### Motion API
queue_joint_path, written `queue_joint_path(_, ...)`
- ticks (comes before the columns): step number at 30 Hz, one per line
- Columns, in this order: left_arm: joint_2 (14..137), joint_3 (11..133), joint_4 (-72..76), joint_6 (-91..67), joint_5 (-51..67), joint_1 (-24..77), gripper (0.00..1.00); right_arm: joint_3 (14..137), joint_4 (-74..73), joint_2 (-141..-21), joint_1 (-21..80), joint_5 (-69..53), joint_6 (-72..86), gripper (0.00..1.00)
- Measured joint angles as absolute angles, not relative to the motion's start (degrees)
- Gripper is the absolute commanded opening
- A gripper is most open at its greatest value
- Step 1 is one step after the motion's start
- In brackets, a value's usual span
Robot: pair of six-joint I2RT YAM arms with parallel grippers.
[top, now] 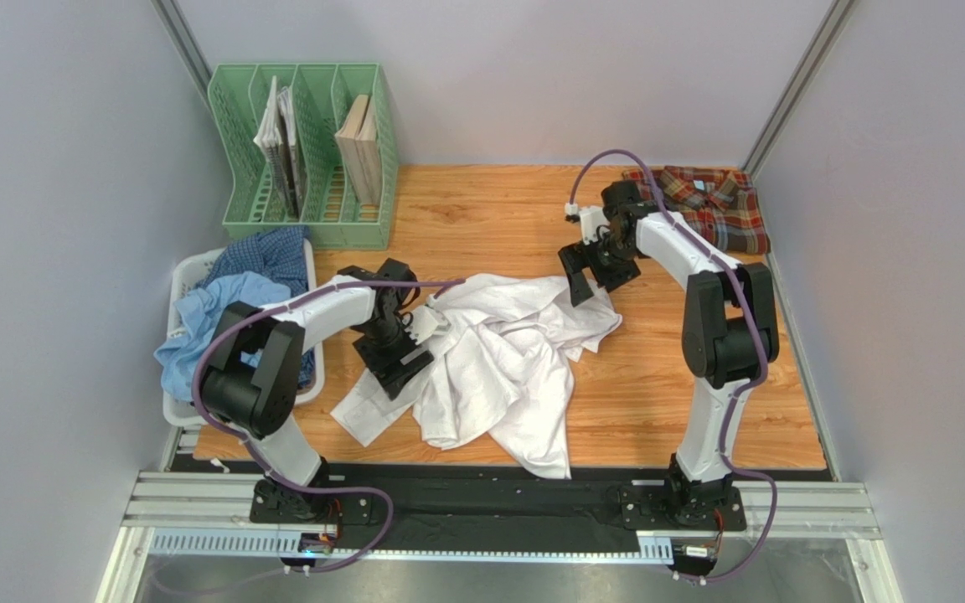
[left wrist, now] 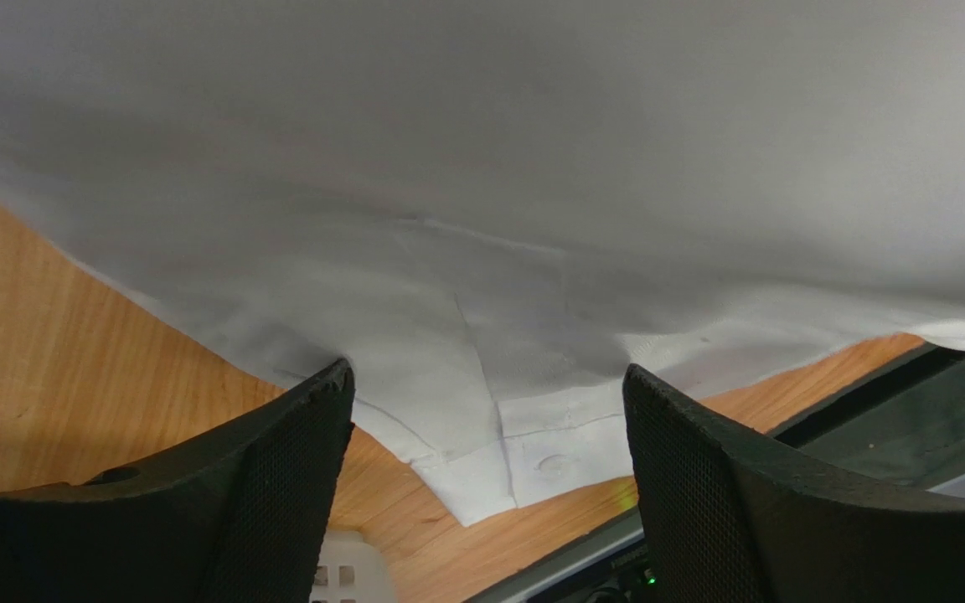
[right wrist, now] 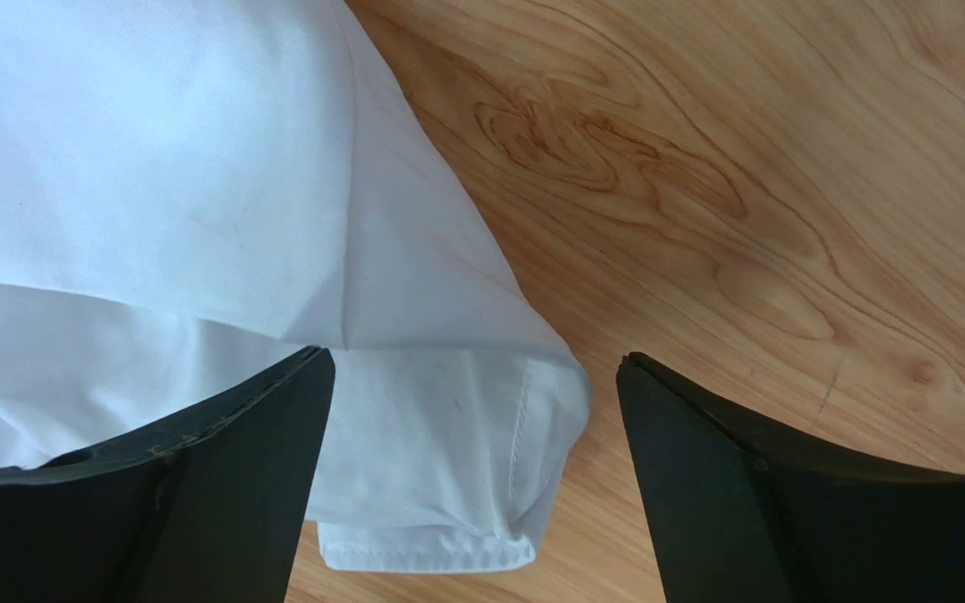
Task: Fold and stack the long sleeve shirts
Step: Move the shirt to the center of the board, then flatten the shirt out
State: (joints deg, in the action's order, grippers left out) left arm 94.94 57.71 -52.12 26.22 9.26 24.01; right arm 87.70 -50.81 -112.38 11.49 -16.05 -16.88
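White shirt [top: 500, 364]: crumpled in a loose heap mid-table, one sleeve trailing near-left, another part reaching far-right.
Other shirts: plaid shirt [top: 708, 207] lies flat-ish in the far right corner; blue shirts [top: 230, 302] are bundled in the basket [top: 186, 270] at the left edge.
Handling: thin woven cloth, light, limp, creases easily. It will sag and drag rather than hold shape, and layers may lift together. The double-stitched edges look like the firmest purchase.
Where to grip: the cuff [right wrist: 450, 503] on the right side; on the left, the stitched corner [left wrist: 500, 465] lying on the table [top: 702, 390].
Left gripper [left wrist: 488, 390]: fingers spread wide, nothing pinched, the stitched corner lying between them.
Left arm: elbow folded back near the basket, forearm reaching right, wrist low over the shirt's left part.
Right gripper [right wrist: 475, 377]: fingers set wide, not closed on cloth, straddling the cuff.
Right arm: stretched far, arched over, wrist pointing down at the shirt's far-right edge.
Risk: a shallow pinch could slip off the cuff.
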Motion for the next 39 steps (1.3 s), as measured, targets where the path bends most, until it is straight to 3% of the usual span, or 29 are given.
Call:
queue_joint_path(2, 96.40, 57.14, -51.57, 26.15, 8.05, 24.01, 0.62, 87.70, -50.24, -113.21, 12.23, -15.38, -17.45, 0.64)
queue_joint_path(3, 96.79, 57.19, -51.55, 26.04, 7.03, 24.01, 0.38, 87.70, -49.95, -113.54, 12.56, -15.09, -17.61, 0.50)
queue_joint_path(5, 96.95, 57.14, -51.05, 25.91, 6.31, 24.01, 0.12, 87.77, -49.82, -113.82, 12.99, -14.70, -18.06, 0.33)
queue_joint_path(6, 97.14, 57.12, -50.78, 25.63, 5.93, 24.01, 0.00, 87.88, -49.80, -113.93, 13.10, -14.39, -18.26, 0.14)
queue_joint_path(7, 97.30, 57.12, -50.43, 25.89, 5.45, 23.97, 0.00, 88.05, -49.89, -113.93, 13.13, -14.09, -18.55, 0.01)
queue_joint_path(13, 92.55, 60.77, -53.69, 25.78, 7.81, 21.17, 0.00, 88.79, -51.35, -111.57, 12.47, -12.91, -21.23, 0.00)
queue_joint_path(19, 79.00, 82.98, -57.30, 25.47, 18.15, 16.32, 0.00, 88.79, -55.51, -99.72, 11.90, -13.13, -26.44, 0.00)
queue_joint_path(20, 77.30, 85.76, -57.25, 25.41, 19.62, 16.40, 0.07, 88.77, -56.18, -97.54, 11.90, -13.13, -27.14, 0.00)
queue_joint_path(21, 76.01, 88.14, -57.58, 25.41, 20.86, 16.62, 0.28, 88.77, -56.64, -96.18, 11.90, -13.13, -27.55, 0.00)
queue_joint_path(23, 74.52, 90.61, -58.83, 25.50, 22.24, 17.67, 0.46, 88.77, -57.39, -94.15, 11.88, -12.97, -28.29, 0.00)
queue_joint_path(24, 74.32, 90.15, -59.20, 26.30, 22.26, 18.06, 0.63, 88.77, -57.69, -93.67, 11.84, -12.88, -28.42, 0.00)
queue_joint_path(31, 81.84, 64.03, -57.41, 31.14, 13.89, 22.68, 0.69, 91.39, -61.17, -93.69, 11.53, -12.45, -28.36, 0.00)
queue_joint_path(35, 85.54, 55.86, -56.36, 33.30, 9.43, 24.03, 0.70, 92.95, -61.95, -93.69, 11.49, -12.47, -28.38, 0.00)
queue_joint_path(37, 86.06, 54.87, -54.41, 34.04, 7.92, 24.71, 0.99, 92.95, -62.50, -93.69, 11.46, -12.49, -28.38, 0.00)
queue_joint_path(39, 87.00, 54.37, -51.96, 35.05, 6.48, 25.58, 0.99, 92.95, -63.09, -93.69, 11.42, -12.51, -28.38, 0.00)
